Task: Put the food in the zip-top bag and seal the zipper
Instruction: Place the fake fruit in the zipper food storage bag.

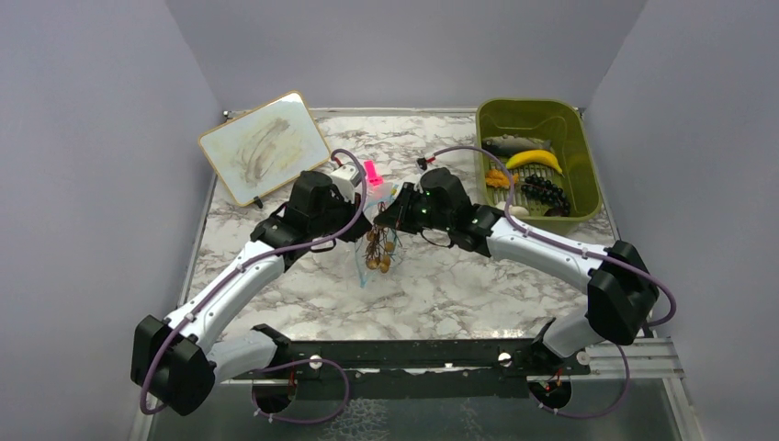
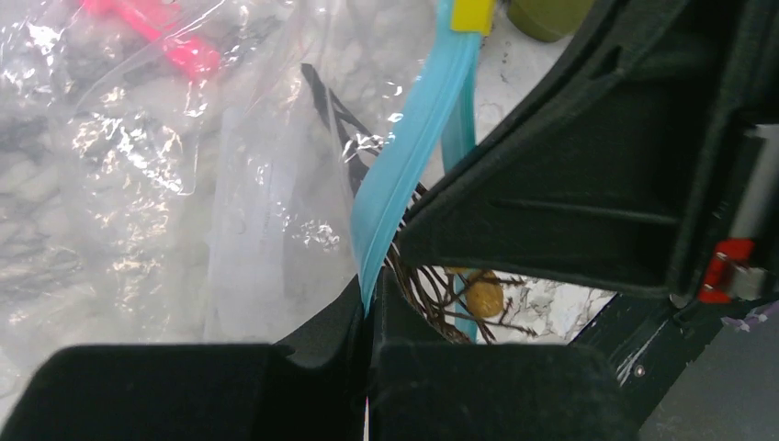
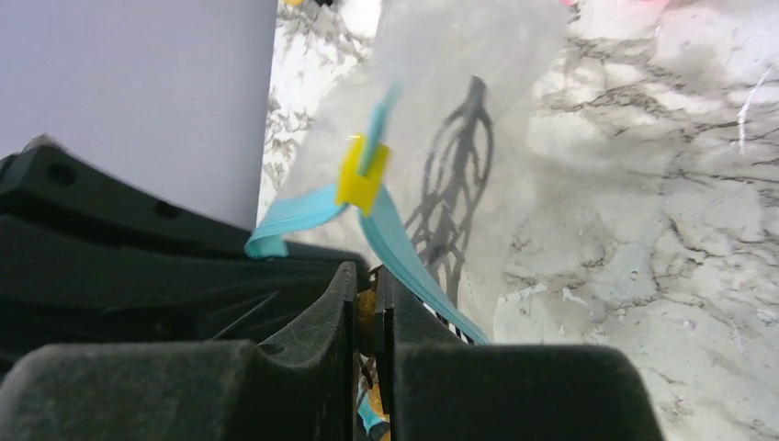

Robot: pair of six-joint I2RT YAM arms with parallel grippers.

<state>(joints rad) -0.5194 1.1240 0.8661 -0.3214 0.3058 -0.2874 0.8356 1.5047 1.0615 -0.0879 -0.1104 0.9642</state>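
The clear zip-top bag point(image 1: 366, 266) hangs between my two grippers above the table. A brownish twig bunch with yellowish balls point(image 1: 378, 250) is inside it, and it also shows in the left wrist view point(image 2: 484, 296). My left gripper point(image 1: 367, 213) point(image 2: 369, 317) is shut on the blue-teal zipper point(image 2: 404, 147). My right gripper point(image 1: 392, 216) point(image 3: 366, 308) is shut on the twig bunch next to the zipper point(image 3: 404, 248) and its yellow slider point(image 3: 361, 175). The grey fish point(image 1: 514, 144), yellow banana point(image 1: 535, 158), orange piece point(image 1: 497, 177), dark grape bunch point(image 1: 544, 191) and white piece point(image 1: 520, 210) lie in the bin.
The olive-green bin point(image 1: 588, 156) stands at the back right. A pink clip point(image 1: 371, 172) lies on the marble table just behind the bag. A tilted whiteboard point(image 1: 265, 147) leans at the back left. Grey walls close in the table on three sides.
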